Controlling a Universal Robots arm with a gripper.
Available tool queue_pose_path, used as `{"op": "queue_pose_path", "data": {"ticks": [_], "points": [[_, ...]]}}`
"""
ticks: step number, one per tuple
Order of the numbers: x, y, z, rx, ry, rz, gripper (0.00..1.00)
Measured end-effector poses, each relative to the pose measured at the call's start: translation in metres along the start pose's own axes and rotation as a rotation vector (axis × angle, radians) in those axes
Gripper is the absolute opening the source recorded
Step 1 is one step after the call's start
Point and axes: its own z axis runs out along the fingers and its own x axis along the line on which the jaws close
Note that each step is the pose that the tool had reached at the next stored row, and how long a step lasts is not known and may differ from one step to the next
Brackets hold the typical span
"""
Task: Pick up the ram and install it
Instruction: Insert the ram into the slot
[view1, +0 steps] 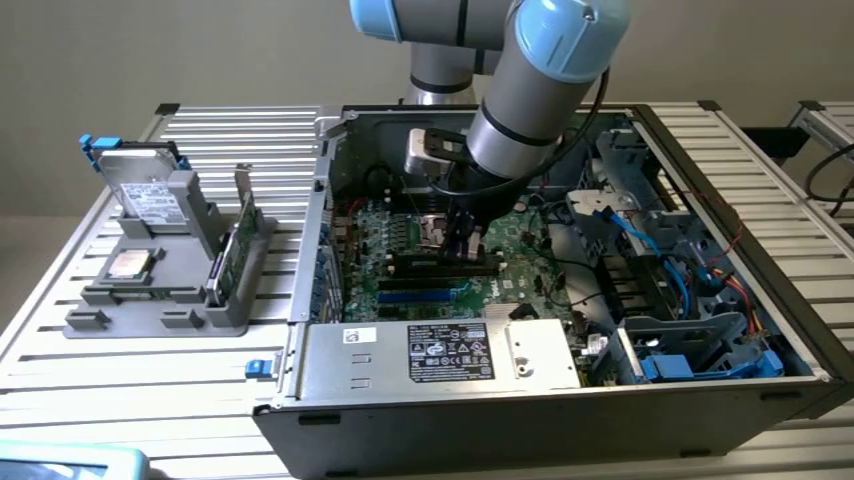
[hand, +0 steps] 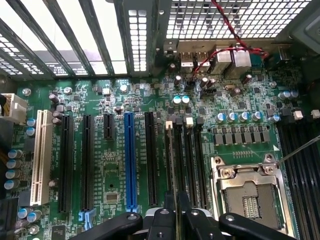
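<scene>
A green expansion card (view1: 224, 258) stands on edge in the grey fixture (view1: 160, 300) on the exterior view's left, outside the computer case. My gripper (view1: 461, 245) is down inside the open case, just above the long black memory slots (view1: 441, 265) on the green motherboard. In the wrist view the gripper (hand: 176, 201) hangs over one of these slots (hand: 172, 160), its black fingers (hand: 164, 222) drawn close with only a thin gap. The ram stick lies in that gap.
The fixture also holds a hard drive (view1: 147, 200) and a square silver processor (view1: 130, 263). The empty processor socket (hand: 250, 195) sits beside the slots. Blue cables (view1: 641, 240), drive cages and the power supply (view1: 441, 352) crowd the case around the arm.
</scene>
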Motion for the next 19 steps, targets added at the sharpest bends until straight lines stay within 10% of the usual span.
{"op": "queue_pose_path", "data": {"ticks": [19], "points": [[-0.0005,-0.0004,0.0017,0.0001,0.0001,0.000,0.15]]}}
